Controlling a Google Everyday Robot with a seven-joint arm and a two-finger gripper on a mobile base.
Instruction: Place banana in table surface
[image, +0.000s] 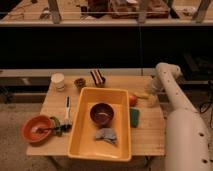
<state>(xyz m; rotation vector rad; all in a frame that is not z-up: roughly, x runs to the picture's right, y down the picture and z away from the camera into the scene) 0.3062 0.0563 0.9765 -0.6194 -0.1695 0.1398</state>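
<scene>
**At the table's right edge: banana down, claw wide**

Near the right edge of the table surface (146, 137), the banana (141, 94) lies on the wood just beside the gripper (151, 100). The jaws are spread wide and hold nothing. An orange fruit (132, 100) sits between the banana and the yellow tub (78, 136).

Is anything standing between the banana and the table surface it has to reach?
Nothing visible. The banana seems to lie on the table surface already, right of the orange fruit, with the gripper open just beside it near the right edge.
</scene>
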